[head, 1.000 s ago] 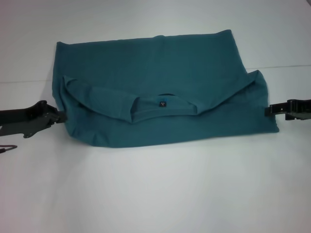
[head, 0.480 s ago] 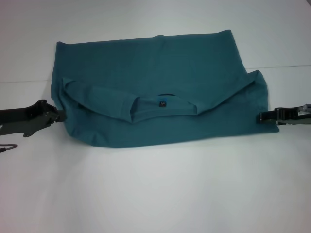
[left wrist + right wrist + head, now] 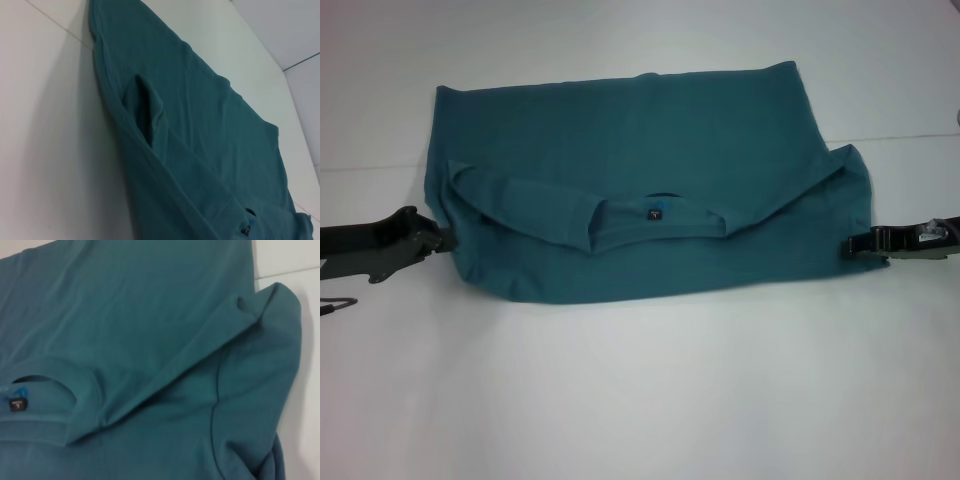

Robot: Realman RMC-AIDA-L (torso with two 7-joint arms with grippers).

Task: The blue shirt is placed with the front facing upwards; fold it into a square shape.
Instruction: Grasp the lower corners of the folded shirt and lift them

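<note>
The blue shirt (image 3: 640, 160) lies folded over on the white table, its round collar (image 3: 655, 222) and small dark label (image 3: 656, 212) facing me near the front. My left gripper (image 3: 445, 238) is raised at the shirt's left edge, touching the cloth. At the shirt's right front corner, my right gripper (image 3: 850, 247) reaches just over the cloth edge. The left wrist view looks along the shirt (image 3: 200, 130) from its side. The right wrist view shows the shirt (image 3: 150, 305), the label (image 3: 17, 404) and a folded sleeve (image 3: 270, 325).
The white table (image 3: 640, 400) stretches in front of the shirt, with a seam line (image 3: 900, 137) running behind it on the right. A thin cable loop (image 3: 335, 304) lies at the far left under my left arm.
My right gripper has moved down at the shirt's right front corner. The left gripper and the shirt have not moved.
</note>
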